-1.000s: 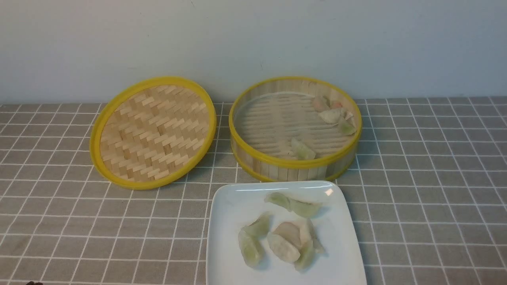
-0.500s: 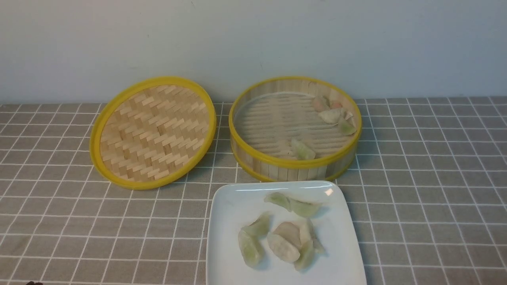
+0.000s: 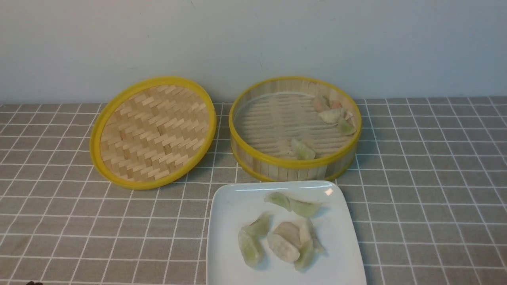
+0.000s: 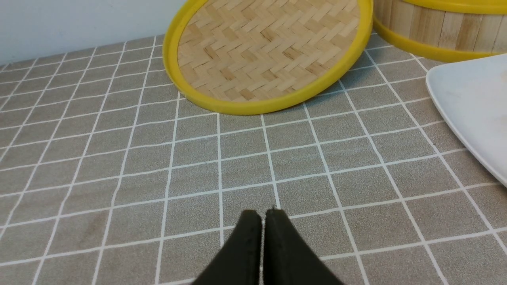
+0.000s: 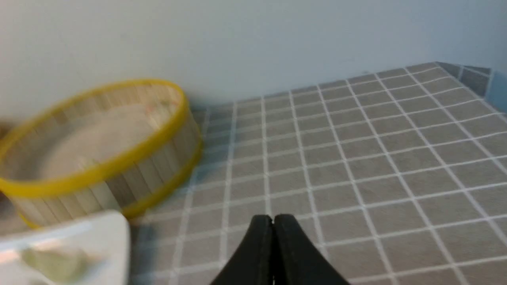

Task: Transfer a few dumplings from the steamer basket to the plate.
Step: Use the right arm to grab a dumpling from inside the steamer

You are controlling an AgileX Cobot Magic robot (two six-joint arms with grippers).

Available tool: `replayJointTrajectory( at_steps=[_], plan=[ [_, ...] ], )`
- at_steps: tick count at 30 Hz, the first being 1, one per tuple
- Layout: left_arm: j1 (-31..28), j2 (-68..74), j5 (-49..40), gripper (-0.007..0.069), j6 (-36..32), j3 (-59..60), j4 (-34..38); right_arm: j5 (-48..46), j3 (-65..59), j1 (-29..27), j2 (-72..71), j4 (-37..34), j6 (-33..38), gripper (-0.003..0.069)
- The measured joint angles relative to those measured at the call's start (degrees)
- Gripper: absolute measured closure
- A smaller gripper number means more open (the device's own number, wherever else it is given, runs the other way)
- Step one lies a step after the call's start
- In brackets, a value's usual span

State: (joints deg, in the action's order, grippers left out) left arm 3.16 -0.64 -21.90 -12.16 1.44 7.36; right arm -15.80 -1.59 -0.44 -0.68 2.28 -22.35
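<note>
1. Two groups of small, crescent-shaped, translucent dumplings (image 3: 283, 247) show in the front view: one on the plate and one in the basket.
2. The glossy white, squarish plate (image 3: 233, 206) with rounded corners sits nearest the robot, just in front of the basket. Its near edge runs out of the picture.
3. About eight dumplings lie on it. Two pale green ones sit end to end toward the far side, and a tight huddle of green, whitish and pinkish ones touch each other nearer the middle.
4. The round bamboo steamer basket (image 3: 293, 163), with upright slat walls and yellow rims, stands behind the plate, close to the pale wall (image 3: 253, 39).
5. On its slatted floor, one green dumpling lies by the near wall. Four or so green, whitish and pinkish ones bunch against the far right wall.
6. A flat woven bamboo lid (image 3: 152, 132) with a yellow rim lies left of the basket, tilted, with the edge beside the basket lifted off the cloth.
7. A grey tablecloth (image 3: 427, 190) with white grid lines covers the table.
8. The left gripper (image 4: 262, 213) hangs over bare cloth with its black fingers clenched tip to tip, grasping nothing. The lid is ahead of it and a corner of the plate is nearby.
9. The right gripper (image 5: 273, 217) is likewise clenched on itself over bare cloth, off to the right of the basket and plate. That view is blurred on the basket side.
</note>
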Motion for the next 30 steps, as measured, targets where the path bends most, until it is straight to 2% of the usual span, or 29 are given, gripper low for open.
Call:
replayJointTrajectory(
  at_steps=[1,2,5,7,11,17,21,23,25,30],
  plan=[
    [0.0,0.0,0.0,0.0629,0.0,0.0,0.0,3.35,0.0,0.07,0.0,-4.4,-2.2,0.0673],
    [0.0,0.0,0.0,0.0629,0.0,0.0,0.0,4.48,0.0,0.13,0.0,-5.2,-2.6,0.0673],
    [0.0,0.0,0.0,0.0629,0.0,0.0,0.0,11.78,0.0,0.32,0.0,-19.39,-8.68,0.0673],
    [0.0,0.0,0.0,0.0629,0.0,0.0,0.0,13.56,0.0,0.32,0.0,-23.94,-10.13,0.0673],
    [0.0,0.0,0.0,0.0629,0.0,0.0,0.0,14.65,0.0,0.32,0.0,-27.67,-10.9,0.0673],
    [0.0,0.0,0.0,0.0629,0.0,0.0,0.0,18.72,0.49,0.52,0.0,-27.72,-10.88,0.0673],
    [0.0,0.0,0.0,0.0629,0.0,0.0,0.0,12.68,9.17,1.58,3.04,-21.64,-7.42,0.0673],
    [0.0,0.0,0.0,0.0629,0.0,0.0,0.0,4.0,19.42,2.19,11.19,-15.37,-2.84,0.0673],
    [0.0,0.0,0.0,0.0629,0.0,0.0,0.0,-3.39,28.0,2.36,18.26,-12.05,0.42,0.0673],
    [0.0,0.0,0.0,0.0629,0.0,0.0,0.0,-23.95,48.05,2.46,39.8,-9.99,9.68,0.0673]
  ],
)
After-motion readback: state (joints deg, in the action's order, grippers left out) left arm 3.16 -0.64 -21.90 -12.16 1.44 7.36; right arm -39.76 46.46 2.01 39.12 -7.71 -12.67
